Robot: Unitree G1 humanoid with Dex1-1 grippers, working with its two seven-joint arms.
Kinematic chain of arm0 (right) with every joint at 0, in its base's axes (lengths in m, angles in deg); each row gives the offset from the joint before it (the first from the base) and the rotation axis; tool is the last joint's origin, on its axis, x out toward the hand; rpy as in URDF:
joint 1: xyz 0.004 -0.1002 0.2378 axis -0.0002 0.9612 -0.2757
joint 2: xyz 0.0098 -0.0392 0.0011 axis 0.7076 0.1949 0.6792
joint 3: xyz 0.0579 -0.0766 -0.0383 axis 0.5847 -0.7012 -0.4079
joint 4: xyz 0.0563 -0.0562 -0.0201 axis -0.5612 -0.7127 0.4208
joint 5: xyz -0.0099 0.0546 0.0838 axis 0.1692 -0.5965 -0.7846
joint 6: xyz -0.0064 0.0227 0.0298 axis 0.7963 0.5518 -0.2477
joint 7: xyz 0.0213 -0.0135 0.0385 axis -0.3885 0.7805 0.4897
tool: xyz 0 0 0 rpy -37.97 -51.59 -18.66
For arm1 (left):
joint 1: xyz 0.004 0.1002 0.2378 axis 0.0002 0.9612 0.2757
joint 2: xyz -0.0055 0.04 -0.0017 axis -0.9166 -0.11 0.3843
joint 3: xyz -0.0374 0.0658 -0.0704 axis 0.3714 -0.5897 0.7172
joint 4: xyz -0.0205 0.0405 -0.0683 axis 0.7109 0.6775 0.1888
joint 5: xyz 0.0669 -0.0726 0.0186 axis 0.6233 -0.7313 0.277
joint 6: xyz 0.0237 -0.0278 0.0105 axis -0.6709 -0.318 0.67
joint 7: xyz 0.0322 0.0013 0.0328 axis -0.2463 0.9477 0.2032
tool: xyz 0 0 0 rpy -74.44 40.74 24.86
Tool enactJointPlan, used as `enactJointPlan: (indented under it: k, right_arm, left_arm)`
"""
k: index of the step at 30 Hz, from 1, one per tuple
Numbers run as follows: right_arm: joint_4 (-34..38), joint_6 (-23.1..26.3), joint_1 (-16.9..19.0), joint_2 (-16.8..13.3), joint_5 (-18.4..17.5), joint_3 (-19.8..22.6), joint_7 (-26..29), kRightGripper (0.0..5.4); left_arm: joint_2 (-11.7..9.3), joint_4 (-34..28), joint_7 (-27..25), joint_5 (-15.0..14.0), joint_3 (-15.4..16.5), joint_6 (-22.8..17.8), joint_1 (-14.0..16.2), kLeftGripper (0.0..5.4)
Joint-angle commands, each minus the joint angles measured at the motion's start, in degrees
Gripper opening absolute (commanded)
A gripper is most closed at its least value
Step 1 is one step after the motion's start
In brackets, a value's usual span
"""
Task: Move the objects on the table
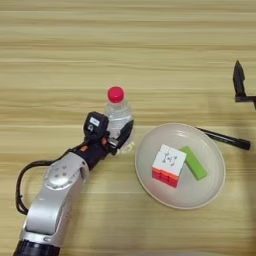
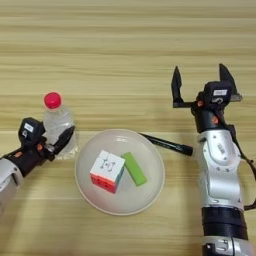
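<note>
**Tan tabletop, bottle in hand**

Left eye view: left gripper (image 1: 116, 136) fingers closed around bottle (image 1: 118, 117), standing beside plate (image 1: 210, 185) holding cube (image 1: 169, 164) and block (image 1: 193, 162). Best lifted straight, clear of rim.

Right eye view: right gripper (image 2: 199, 86) spread wide, empty, above pen (image 2: 165, 143). Far finger hidden behind bottle.

Robot manipulation test bench, probably a laboratory setting, though the room itself lies outside the views. A light wood-grain desk (image 1: 125, 45) fills both views and carries only a few unrelated props: a cream plate (image 2: 147, 192) holding a puzzle cube (image 2: 107, 171) and a green block (image 2: 134, 169), a red-capped bottle (image 1: 118, 115), and a black pen (image 2: 165, 144). Two silver robot arms with exposed cabling reach over the near edge.
</note>
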Motion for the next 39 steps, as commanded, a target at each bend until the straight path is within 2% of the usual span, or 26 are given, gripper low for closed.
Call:
enactJointPlan:
  k: [1,11,20,25,26,39]
  right_arm:
    - [-0.1,-0.5,-0.9,0.2,0.1,-0.1,0.0,5.40]
    - [0.2,-0.5,-0.7,0.2,0.2,-0.2,-0.2,5.40]
    - [0.2,-0.5,-0.7,0.2,0.2,-0.2,-0.2,5.40]
    - [0.1,-0.6,-0.8,0.1,0.2,-0.2,-0.2,5.40]
    - [0.1,-0.6,-0.8,0.1,0.2,-0.2,-0.2,5.40]
    - [-0.2,-0.6,-1.1,-0.1,0.1,-0.2,0.1,5.40]
  left_arm:
    - [0.3,-1.7,-0.7,-0.8,-0.9,0.0,-0.5,3.07]
    - [0.4,-1.6,-1.1,-0.6,-2.5,0.0,-1.1,3.07]
    - [0.1,0.5,-1.3,-0.1,-2.5,0.8,-1.2,3.07]
    - [-0.3,1.6,-0.8,1.1,-2.5,2.0,-1.4,3.07]
    - [-0.4,1.9,-0.7,1.5,-2.6,2.4,-1.4,3.36]
    - [-0.2,2.9,-0.3,1.8,-2.5,3.4,-1.6,4.67]
